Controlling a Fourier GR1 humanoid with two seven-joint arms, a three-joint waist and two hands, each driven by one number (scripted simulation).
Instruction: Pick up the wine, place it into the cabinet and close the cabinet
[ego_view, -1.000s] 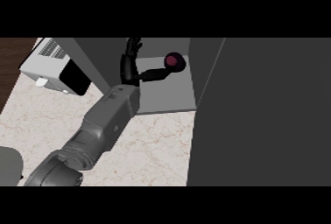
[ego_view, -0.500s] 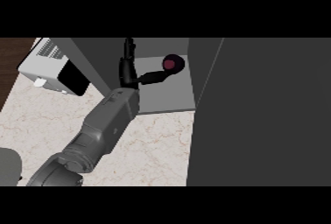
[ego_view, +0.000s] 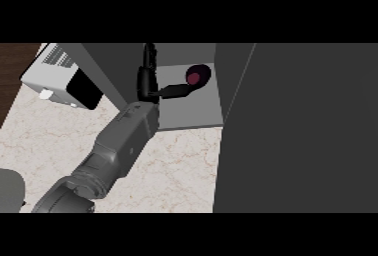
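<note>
The open cabinet offered a narrow gap, partly taken by the wine and the left robot hand. A dark door panel walled off the right; a toaster crowded the bench at left.

A pale marble-patterned counter with faint brownish veins is seen from steeply above, filling the lower left part of the view. A strip of dark brown wooden floor is shown along the upper left edge. A white box-shaped appliance with a black front panel and a ribbed top is set on the counter near that edge. A tall dark grey panel takes up the whole right side, running from top to bottom. Between it and another dark grey panel at the upper left, a lighter grey shelf floor is evenly lit
</note>
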